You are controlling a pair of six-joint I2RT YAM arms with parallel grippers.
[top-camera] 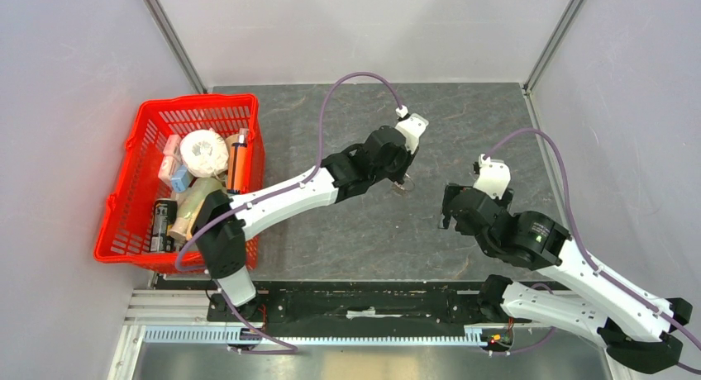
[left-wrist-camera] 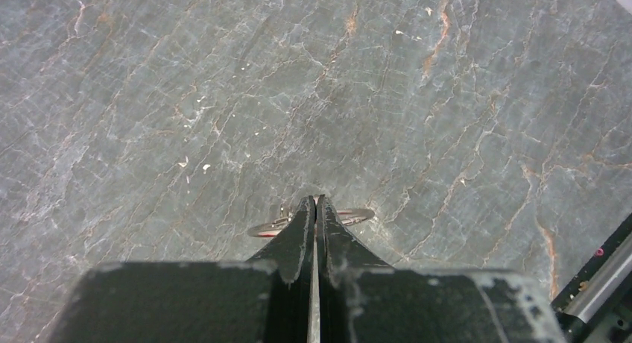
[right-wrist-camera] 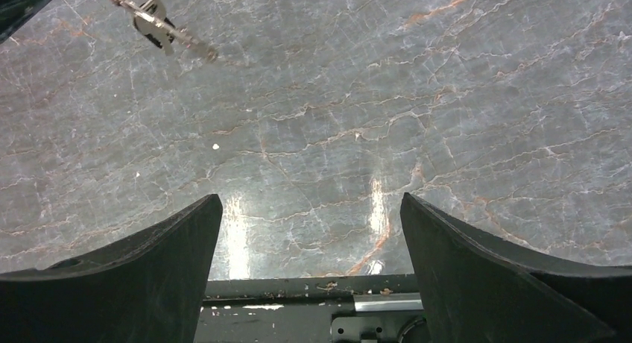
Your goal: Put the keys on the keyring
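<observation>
My left gripper is shut on the keyring, a thin silvery wire ring that sticks out on both sides of the fingertips, well above the grey stone table. From above, the gripper sits mid-table with the ring under it. In the right wrist view the ring shows edge-on at top left with a small silvery key at it. I cannot tell if the key is threaded. The black-headed key is out of view. My right gripper is open and empty, to the right of the ring.
A red plastic basket at the table's left holds a tape roll, bottles and small packs. The table's near edge and metal rail lie just below the right gripper. Grey walls enclose the table.
</observation>
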